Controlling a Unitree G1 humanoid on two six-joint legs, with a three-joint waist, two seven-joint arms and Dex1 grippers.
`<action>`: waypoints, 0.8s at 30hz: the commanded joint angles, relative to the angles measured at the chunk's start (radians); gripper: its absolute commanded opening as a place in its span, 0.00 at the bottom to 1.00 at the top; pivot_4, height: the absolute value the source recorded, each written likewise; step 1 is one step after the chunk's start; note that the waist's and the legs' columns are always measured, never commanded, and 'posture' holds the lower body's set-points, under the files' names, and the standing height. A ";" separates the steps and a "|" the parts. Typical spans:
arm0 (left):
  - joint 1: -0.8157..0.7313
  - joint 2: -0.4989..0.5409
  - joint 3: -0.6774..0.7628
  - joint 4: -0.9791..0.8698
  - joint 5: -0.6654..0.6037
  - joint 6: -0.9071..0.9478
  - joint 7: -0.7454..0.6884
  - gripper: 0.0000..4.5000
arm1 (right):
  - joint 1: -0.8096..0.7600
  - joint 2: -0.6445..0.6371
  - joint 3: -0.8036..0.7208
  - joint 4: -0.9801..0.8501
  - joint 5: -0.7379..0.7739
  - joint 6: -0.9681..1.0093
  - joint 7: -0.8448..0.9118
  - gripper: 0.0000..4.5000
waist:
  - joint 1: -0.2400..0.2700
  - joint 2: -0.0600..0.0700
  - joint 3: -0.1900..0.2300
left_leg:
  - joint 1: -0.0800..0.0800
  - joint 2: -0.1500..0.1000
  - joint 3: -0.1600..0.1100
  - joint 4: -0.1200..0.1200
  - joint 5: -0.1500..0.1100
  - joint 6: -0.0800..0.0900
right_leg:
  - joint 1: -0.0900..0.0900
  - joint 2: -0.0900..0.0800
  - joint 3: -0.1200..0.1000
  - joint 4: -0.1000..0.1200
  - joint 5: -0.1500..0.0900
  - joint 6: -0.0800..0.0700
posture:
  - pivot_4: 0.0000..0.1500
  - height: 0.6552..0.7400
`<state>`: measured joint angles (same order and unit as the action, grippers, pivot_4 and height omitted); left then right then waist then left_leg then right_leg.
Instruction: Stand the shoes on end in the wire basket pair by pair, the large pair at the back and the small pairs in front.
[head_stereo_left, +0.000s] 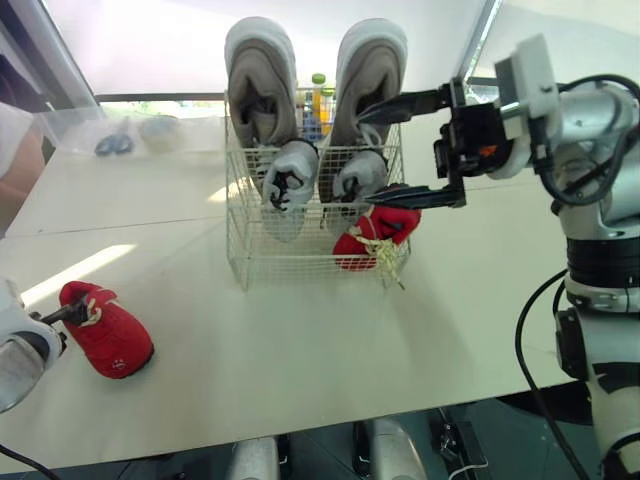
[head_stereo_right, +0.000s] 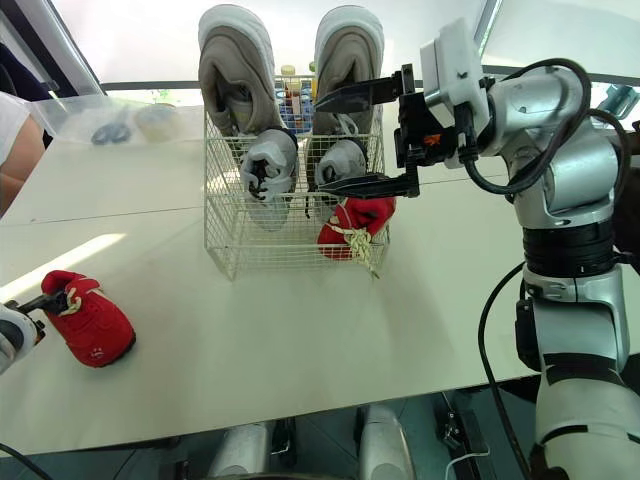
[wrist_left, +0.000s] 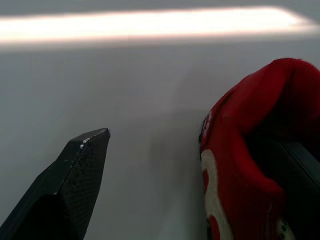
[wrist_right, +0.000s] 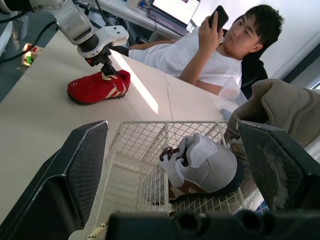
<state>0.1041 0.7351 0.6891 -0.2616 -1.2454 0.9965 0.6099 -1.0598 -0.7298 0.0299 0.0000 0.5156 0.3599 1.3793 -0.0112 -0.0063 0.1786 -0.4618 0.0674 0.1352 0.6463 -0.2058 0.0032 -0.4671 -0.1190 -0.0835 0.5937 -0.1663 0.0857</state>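
**Wire basket** (head_stereo_left: 300, 262): stands mid-way along the white table (head_stereo_left: 300, 360).

**Large grey shoes** (head_stereo_left: 262, 85): a pair, on end at the back of the basket. The soles face away and the heels rise well above the rim.

**Small grey shoes** (head_stereo_left: 290, 175): a pair, on end just in front of the large pair, one before each large shoe.

**Red shoe in the basket** (head_stereo_left: 380, 235): at the front right corner, leaning against the wire. Its pale laces hang out through the mesh.

**Red shoe on the table** (head_stereo_left: 110, 335): lies flat on its sole, well to the left of the basket.

**Right gripper** (head_stereo_left: 365, 155): hovers at the basket's right side above the red shoe there. Its jaws are spread wide, one above the other, with nothing between them.

**Left gripper** (head_stereo_left: 68, 314): at the heel of the red shoe on the table. Its jaws are parted, one finger inside the shoe's opening, the other clear of the outer side.

**Person** (wrist_right: 200, 50): seated beyond the table's far end, white shirt, holding up a phone (wrist_right: 218, 17).
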 joint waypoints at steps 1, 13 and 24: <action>-0.027 -0.002 0.012 0.004 0.064 -0.018 -0.028 0.61 | -0.003 -0.024 -0.038 -0.035 0.009 0.006 -0.016 1.00 | 0.000 0.000 0.000 | 0.000 0.000 0.000 0.000 0.000 0.000 | 0.000 0.000 0.000 0.000 0.000 0.000 | 1.00 1.00; -0.368 0.044 -0.018 -0.076 0.073 -0.020 -0.090 0.02 | -0.026 -0.042 -0.022 -0.010 -0.013 -0.005 -0.013 1.00 | 0.005 -0.001 0.000 | -0.001 0.000 0.000 0.001 0.000 0.000 | 0.001 0.000 0.000 0.000 0.000 0.000 | 1.00 1.00; -0.759 -0.124 -0.292 -0.307 0.208 -0.396 -0.518 0.02 | -0.045 -0.051 -0.019 -0.005 -0.026 0.004 -0.011 1.00 | 0.022 -0.003 0.001 | 0.001 -0.001 0.003 0.002 0.002 0.003 | 0.004 0.002 -0.002 0.001 0.003 0.004 | 1.00 1.00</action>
<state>-0.6443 0.6181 0.4520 -0.5094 -1.0867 0.6544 0.1486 -1.0730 -0.7679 0.0341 0.0141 0.4851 0.3648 1.3718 0.0107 -0.0098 0.1792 -0.4606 0.0668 0.1377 0.6489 -0.2034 0.0062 -0.4630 -0.1174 -0.0856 0.5953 -0.1634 0.0895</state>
